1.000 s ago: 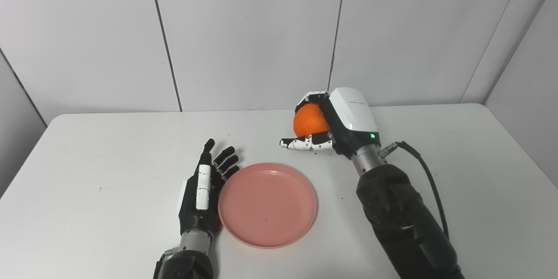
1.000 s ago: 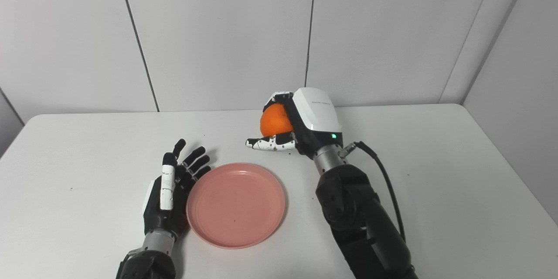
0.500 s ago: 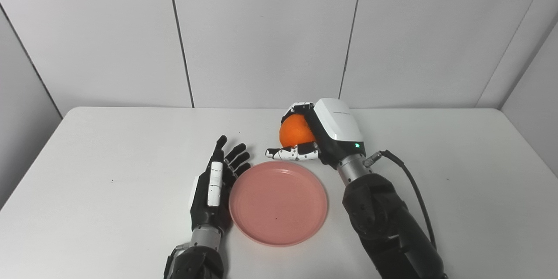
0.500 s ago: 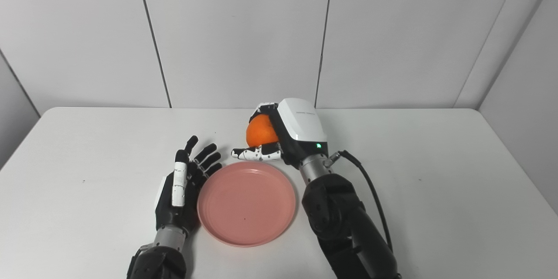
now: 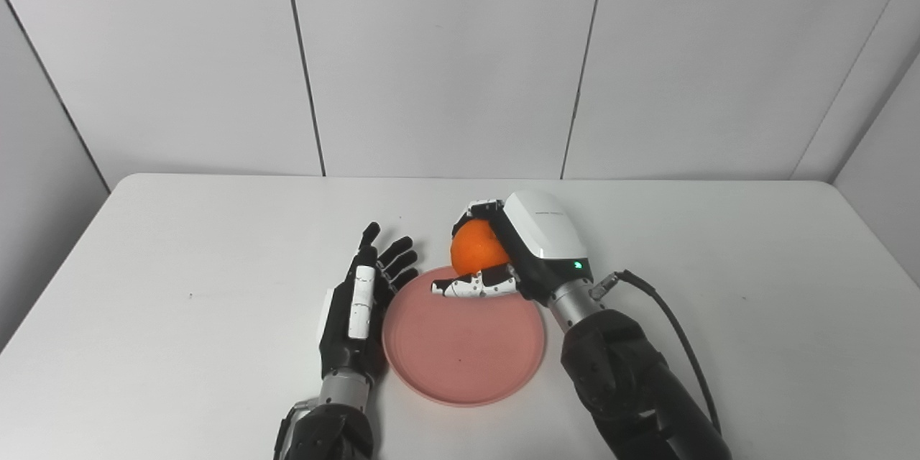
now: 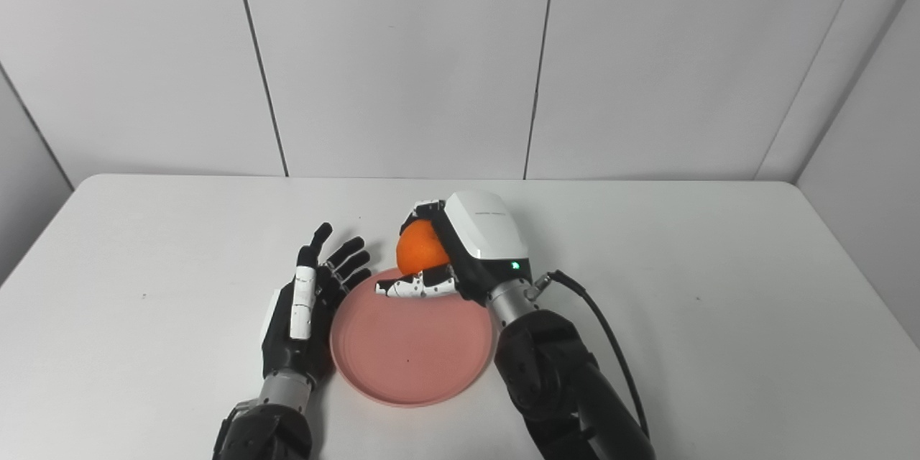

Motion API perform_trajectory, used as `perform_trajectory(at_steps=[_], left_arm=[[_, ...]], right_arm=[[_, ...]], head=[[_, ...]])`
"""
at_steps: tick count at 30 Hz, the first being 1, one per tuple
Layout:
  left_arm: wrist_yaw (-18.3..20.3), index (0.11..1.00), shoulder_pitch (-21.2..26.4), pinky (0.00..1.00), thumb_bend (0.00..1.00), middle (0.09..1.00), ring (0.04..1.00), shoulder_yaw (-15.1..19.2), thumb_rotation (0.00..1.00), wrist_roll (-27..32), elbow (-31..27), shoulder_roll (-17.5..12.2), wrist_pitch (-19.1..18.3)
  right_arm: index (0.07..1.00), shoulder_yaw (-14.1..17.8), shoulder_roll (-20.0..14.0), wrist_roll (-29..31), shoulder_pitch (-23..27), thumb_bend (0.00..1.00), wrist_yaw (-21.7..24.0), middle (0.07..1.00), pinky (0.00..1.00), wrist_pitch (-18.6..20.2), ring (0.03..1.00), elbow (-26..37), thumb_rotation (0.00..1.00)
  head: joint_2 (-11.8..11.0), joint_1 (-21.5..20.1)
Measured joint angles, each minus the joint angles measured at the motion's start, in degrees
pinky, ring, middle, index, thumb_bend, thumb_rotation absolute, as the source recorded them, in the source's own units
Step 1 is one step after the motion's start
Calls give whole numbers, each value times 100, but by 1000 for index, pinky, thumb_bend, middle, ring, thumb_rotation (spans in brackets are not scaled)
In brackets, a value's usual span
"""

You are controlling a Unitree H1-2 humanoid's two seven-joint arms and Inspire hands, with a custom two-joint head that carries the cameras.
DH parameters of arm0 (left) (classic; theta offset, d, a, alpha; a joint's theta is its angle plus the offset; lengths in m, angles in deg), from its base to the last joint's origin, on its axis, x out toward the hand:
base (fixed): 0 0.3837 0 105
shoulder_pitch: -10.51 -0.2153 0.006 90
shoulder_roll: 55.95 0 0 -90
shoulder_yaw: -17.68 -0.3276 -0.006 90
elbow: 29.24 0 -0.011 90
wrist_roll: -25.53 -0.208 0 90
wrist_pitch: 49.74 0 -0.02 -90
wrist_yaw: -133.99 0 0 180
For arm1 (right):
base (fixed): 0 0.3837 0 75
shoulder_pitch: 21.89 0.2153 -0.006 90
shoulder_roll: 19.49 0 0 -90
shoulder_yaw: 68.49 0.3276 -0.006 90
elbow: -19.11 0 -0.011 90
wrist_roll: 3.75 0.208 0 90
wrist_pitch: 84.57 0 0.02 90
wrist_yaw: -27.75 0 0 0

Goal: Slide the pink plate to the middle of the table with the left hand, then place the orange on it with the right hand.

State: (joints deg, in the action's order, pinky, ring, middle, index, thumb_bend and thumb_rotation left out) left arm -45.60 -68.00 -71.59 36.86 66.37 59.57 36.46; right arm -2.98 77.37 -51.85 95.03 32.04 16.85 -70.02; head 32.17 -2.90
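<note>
A: Report the plate position.
B: The plate (image 5: 463, 345) lies flat on the tabletop (image 5: 180, 244), near the middle and toward the near edge. Its dish is bare.

A: Left hand status?
B: The left hand (image 5: 357, 309) stands on edge just beside the plate's left rim, fingers (image 5: 397, 259) spread and pointing away from the robot. It grips nothing. Contact with the rim cannot be confirmed from either view.

A: Right hand status?
B: The right hand (image 5: 514, 255) is closed around the orange (image 5: 476, 252), fingers curled over the top and thumb (image 5: 471, 287) under it. The palm faces left.

A: Orange position relative to the plate?
B: The orange is held above the plate's far rim, clear of the surface. The thumb extends over the far part of the dish.

A: Anything else?
B: A cable (image 5: 675, 330) runs from the right wrist along the forearm.
</note>
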Motion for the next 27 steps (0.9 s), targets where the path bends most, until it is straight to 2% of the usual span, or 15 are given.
perform_trajectory(at_steps=[5,9,13,16,27], left_arm=[[0,932,0,795,876,808,804,-5,821,-3,-1,0,0],[0,934,-1,805,868,821,813,-5,820,-12,-6,0,-5],[1,935,-14,805,862,825,815,-7,823,-11,-32,-1,-19],[2,943,-20,818,857,830,822,-4,818,-2,-38,-1,-19],[5,947,-18,823,862,831,822,-9,825,-12,-25,-1,-17]], right_arm=[[304,-127,-16,-94,1,495,1,246,119,-3,176,-87,343],[293,-238,-26,-167,-6,493,1,249,124,-25,180,-290,320],[276,-241,-24,-128,-45,494,-19,239,119,-138,174,-580,303],[302,-243,-22,-80,-46,481,1,259,136,-150,192,-756,327],[345,-309,-6,-112,24,472,5,282,150,-151,210,-971,356]], head=[[9,-35],[18,-26],[35,-26],[44,-35],[35,-44]])
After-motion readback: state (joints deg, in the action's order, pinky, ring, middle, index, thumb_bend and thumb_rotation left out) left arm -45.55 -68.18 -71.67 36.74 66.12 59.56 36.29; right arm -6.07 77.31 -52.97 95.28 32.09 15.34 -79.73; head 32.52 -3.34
